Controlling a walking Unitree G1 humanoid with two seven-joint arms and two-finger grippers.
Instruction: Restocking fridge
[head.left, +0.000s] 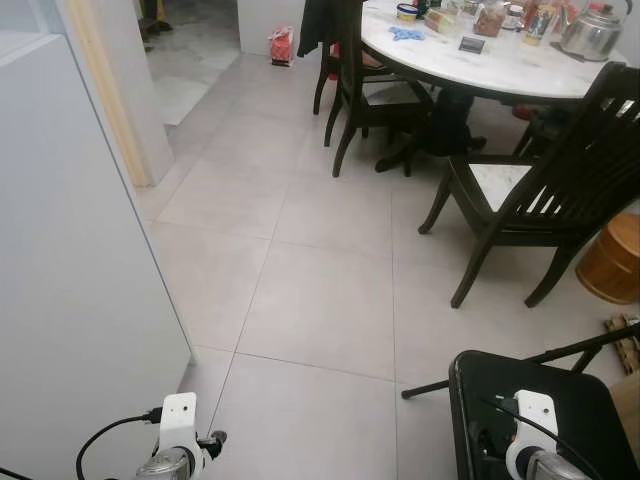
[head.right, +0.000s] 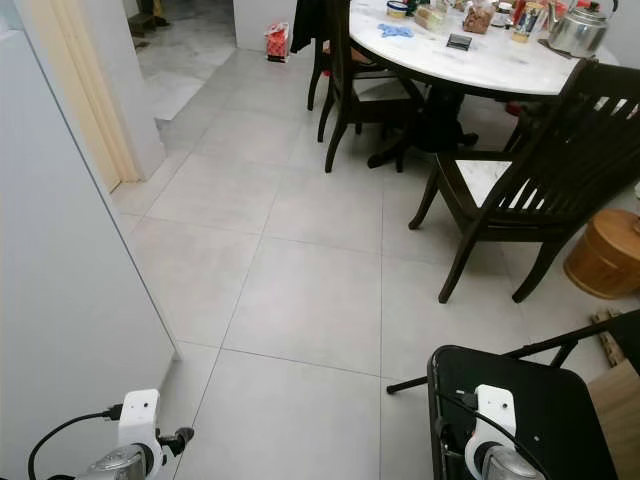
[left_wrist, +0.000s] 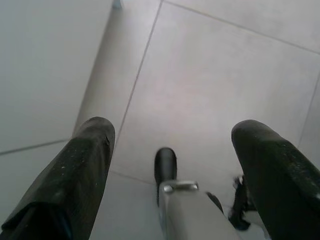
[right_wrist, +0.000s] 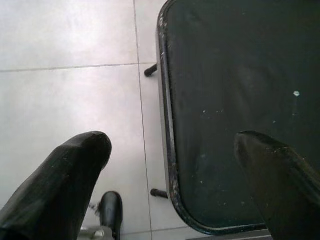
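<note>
My left gripper (left_wrist: 170, 150) hangs low with its two black fingers (left_wrist: 75, 175) spread wide apart, holding nothing, above the pale floor tiles (head.left: 320, 300). My right gripper (right_wrist: 170, 155) is just as wide open and empty; one finger hovers over the tiles, the other over the black seat of a folding chair (right_wrist: 235, 100). From the head, that chair (head.left: 530, 400) sits at my lower right, under my right wrist.

The left wrist view picks out a robot foot (left_wrist: 166, 167) on the tiles between the fingers; the head views give the room instead. A tall white panel (head.left: 70, 280) stands close on my left; I cannot tell whether it is the fridge. Farther off, a dark wooden chair (head.left: 540, 200) stands at a round white table (head.left: 480, 65) carrying a kettle (head.left: 592, 32) and small containers. A wooden tub (head.left: 612, 258) sits on the right, and a red bag (head.left: 282, 45) lies far back by the doorway.
</note>
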